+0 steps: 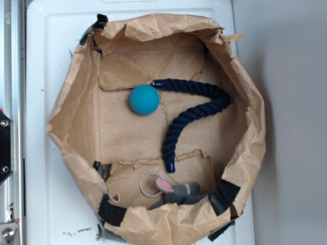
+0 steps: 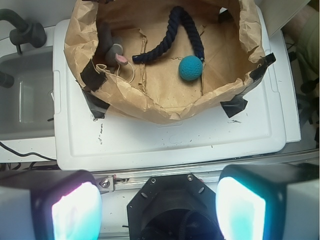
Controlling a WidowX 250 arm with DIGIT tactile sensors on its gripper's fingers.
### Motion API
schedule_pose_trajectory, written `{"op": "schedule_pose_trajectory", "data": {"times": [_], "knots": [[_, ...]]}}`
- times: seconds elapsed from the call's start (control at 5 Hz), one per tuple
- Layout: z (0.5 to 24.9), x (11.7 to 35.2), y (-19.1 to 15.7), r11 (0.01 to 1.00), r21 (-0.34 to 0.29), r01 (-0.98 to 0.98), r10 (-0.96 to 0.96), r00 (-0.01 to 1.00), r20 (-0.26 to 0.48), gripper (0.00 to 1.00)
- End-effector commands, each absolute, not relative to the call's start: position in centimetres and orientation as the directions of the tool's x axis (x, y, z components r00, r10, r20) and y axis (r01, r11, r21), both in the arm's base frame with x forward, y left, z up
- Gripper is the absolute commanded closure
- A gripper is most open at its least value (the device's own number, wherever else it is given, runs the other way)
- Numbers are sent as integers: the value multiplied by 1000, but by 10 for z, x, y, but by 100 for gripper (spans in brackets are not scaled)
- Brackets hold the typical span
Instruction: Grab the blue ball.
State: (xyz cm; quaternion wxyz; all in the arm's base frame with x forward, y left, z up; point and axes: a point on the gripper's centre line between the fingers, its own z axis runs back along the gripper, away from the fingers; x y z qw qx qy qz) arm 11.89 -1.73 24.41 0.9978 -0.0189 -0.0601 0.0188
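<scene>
Well ahead of the spread, empty hand [image 2: 159,205], the blue ball [image 2: 191,68] lies inside a paper-lined tub [image 2: 150,107] touching a navy rope [image 2: 170,37]; likely light, slightly grippy, best pinched across its middle.

Ahead of my fingers [image 2: 159,207] stood a paper enclosure [image 2: 165,111] on the bench [image 2: 175,137]. Inside it the ball [image 2: 191,68] lay ahead and slightly right, touching the rope [image 2: 165,44] that curved beyond it. The stuffed mouse [image 2: 111,47] lay ahead left.
</scene>
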Motion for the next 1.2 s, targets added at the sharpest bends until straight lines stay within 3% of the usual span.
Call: {"op": "schedule_pose_trajectory", "data": {"times": [0.0,0.2,0.6,1.0], "knots": [[244,119,-17,999,-40,-35,40,992,119,0],[235,155,-12,999,-16,-31,33,991,132,0],[221,187,27,984,-155,84,-69,992,103,0],[221,187,27,984,-155,84,-69,992,103,0]]}}
